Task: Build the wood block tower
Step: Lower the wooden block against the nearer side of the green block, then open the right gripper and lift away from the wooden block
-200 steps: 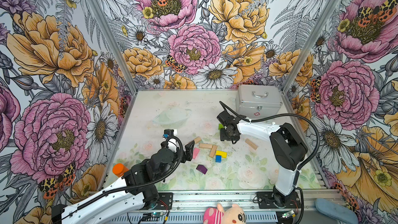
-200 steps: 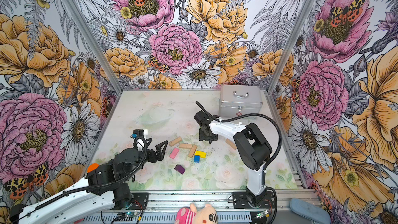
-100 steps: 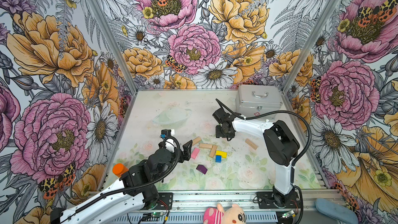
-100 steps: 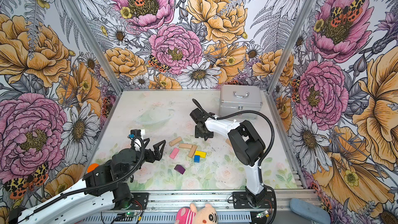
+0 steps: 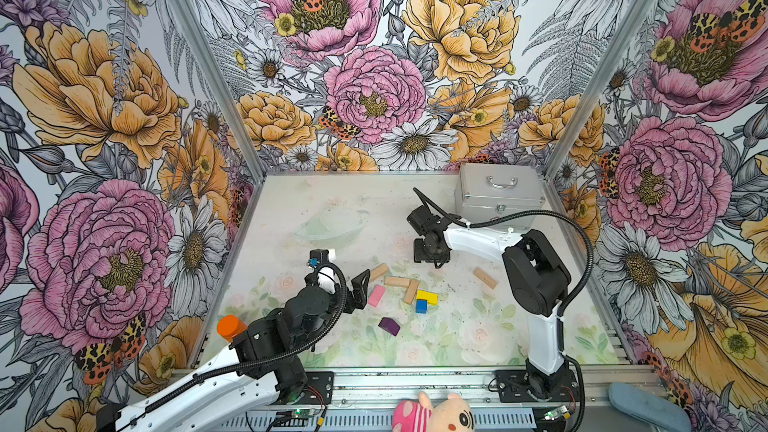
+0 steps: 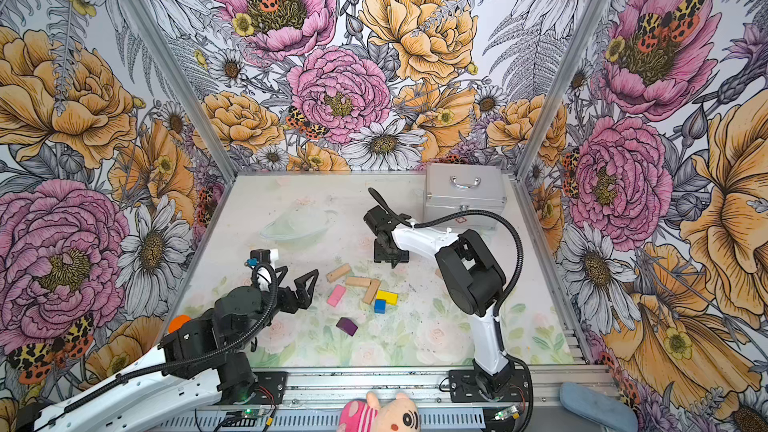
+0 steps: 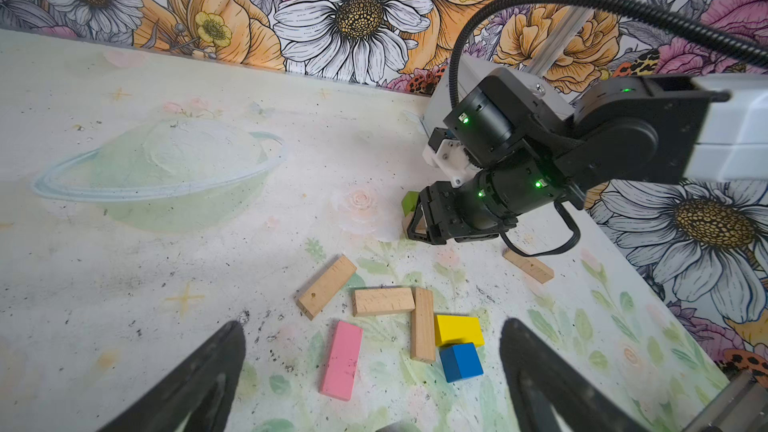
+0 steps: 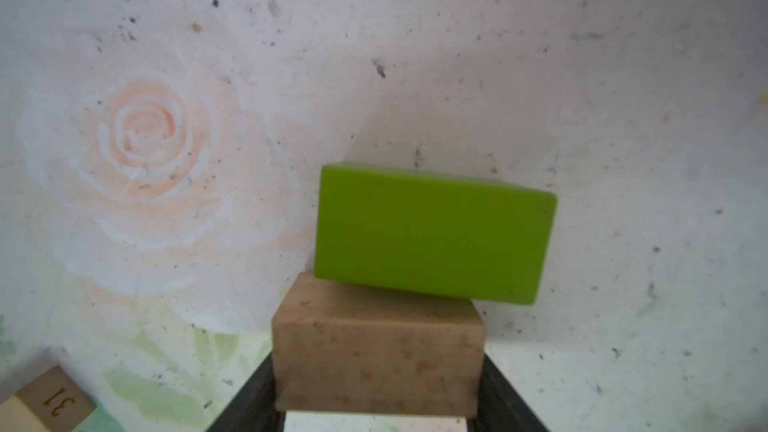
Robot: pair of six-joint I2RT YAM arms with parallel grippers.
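Seating the plain tan wooden block (image 8: 376,351) squarely looks like the step in hand. The right pincer (image 5: 431,257) has its jaws closed partway on that block's two sides, low over the middle of the desk (image 5: 291,218) toward the back edge, near the silver metal case (image 5: 498,197) in the back right corner. A bright green painted wooden block (image 8: 432,234) sits at the tan one's far end. In the right wrist view its edge overlaps the tan block, and I cannot tell whether it leans on it or stands against it. To do this well, I judge, the tan block should go down flat and flush with the green one. The jaws should then part slowly and lift straight up, so neither piece is dragged askew. No tower stands yet; this pair seems its beginning. The other wood blocks lie flat nearer the front edge: three tan bars (image 7: 382,301), a pink flat bar (image 7: 340,361), a yellow block (image 7: 457,330), a blue cube (image 7: 461,361), a purple piece (image 5: 389,326), and a lone tan bar (image 7: 528,270) toward the right edge. The left pincer (image 6: 296,286) hovers beside them, jaws wide apart and empty.
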